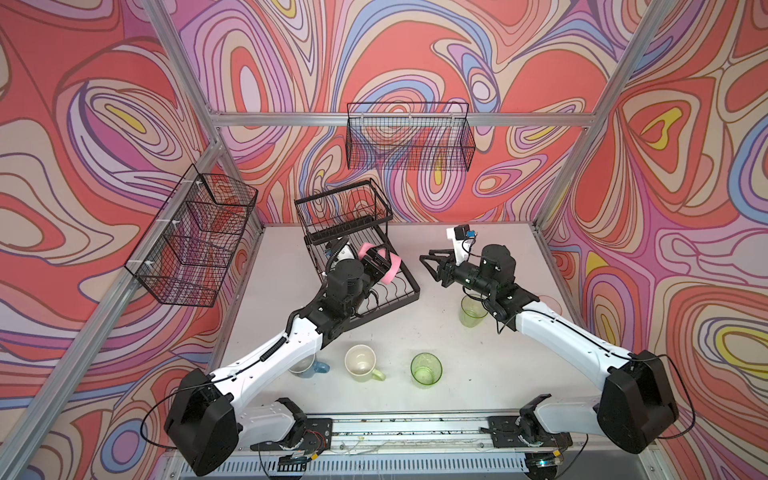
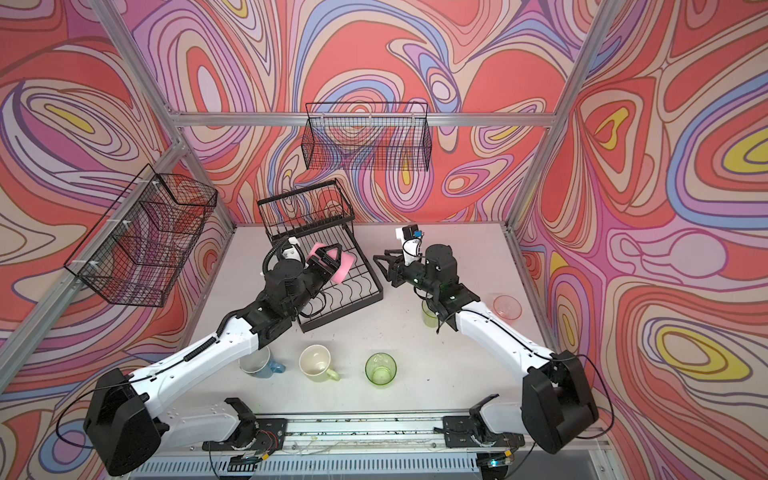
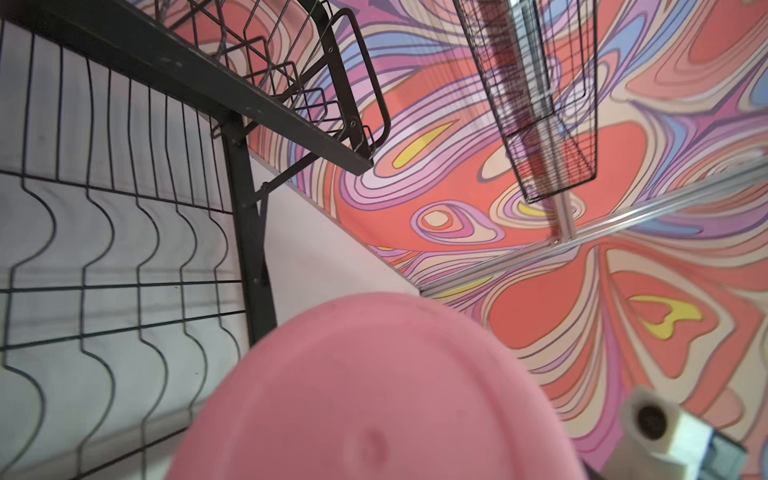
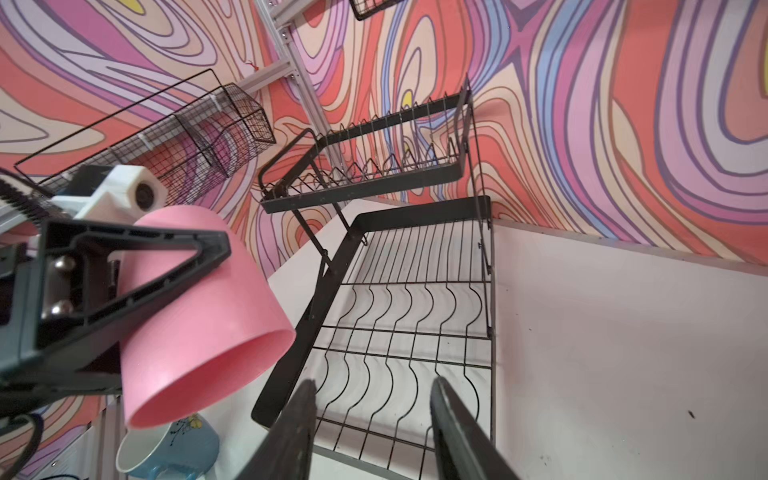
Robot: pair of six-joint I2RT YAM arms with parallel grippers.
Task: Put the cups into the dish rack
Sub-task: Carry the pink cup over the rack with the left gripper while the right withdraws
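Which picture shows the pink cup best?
The right wrist view: the pink cup shows its side and rim, big and sharp. The left wrist view shows only its blurry bottom. In both top views it is small, mostly hidden behind the left hand.

Black mesh basket point(image 1: 410, 137) on the back wall, another basket point(image 1: 191, 241) on the left wall, white tabletop point(image 1: 415, 330)

Both top views high above the black wire two-tier dish rack point(image 1: 345, 234), facing down on the whole white tabletop point(image 1: 399, 332), left wrist view close over the rack's lower tray, right wrist view just beside the rack, facing across it, rack shared by all
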